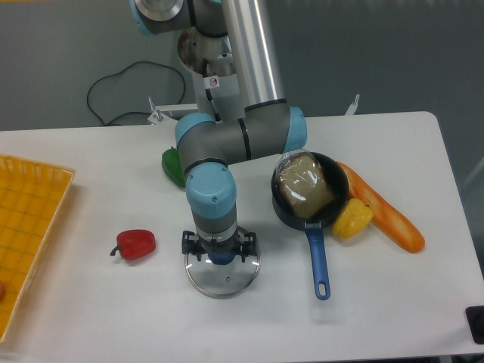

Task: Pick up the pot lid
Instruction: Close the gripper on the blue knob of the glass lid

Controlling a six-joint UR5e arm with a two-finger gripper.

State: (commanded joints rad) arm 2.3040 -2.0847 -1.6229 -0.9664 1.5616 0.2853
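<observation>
"Over the near half of the table [113, 318], left of its middle as the camera sees it, what is the arm [215, 140] doing?"

"It reaches in from the far edge, its wrist above the table, and the gripper [218, 248] points down at the pot lid [224, 284]."

"How are the fingers?"

"Spread apart, one on each side of the blue knob [221, 255]. Whether they touch the glass, I can't tell."

"And the lid itself?"

"Lying flat, glass with a pale rim, nearer the front edge than the far one."

"What's toward the right edge?"

"A black pan [342, 181] with something brown in clear wrap [304, 185] in it. Its blue handle [318, 265] points toward the front edge. Just beside the pan sits a yellow pepper [352, 219], and a long orange-brown item [389, 219] slants toward the right edge."

"Toward the left?"

"A red pepper [136, 246] near the lid, and past it a yellow crate [30, 227] along the left side. Farther back is something green [172, 168], partly hidden by the arm. A black cable [140, 63] loops beyond the far edge."
</observation>
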